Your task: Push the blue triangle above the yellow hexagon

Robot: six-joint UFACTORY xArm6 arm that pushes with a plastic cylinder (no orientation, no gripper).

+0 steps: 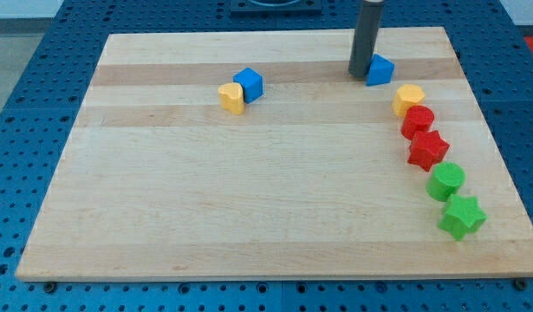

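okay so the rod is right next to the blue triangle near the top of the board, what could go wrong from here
Two risks, judging from this view. My tip sits at the blue triangle's left, so a further push could send it right, past the yellow hexagon or toward the board's right edge. A downward push could knock the triangle into the hexagon, which touches the red block in that crowded column.

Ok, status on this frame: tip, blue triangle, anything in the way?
My tip against the blue triangle's left side. Triangle up and left of the yellow hexagon, a small gap apart. Nothing between them.
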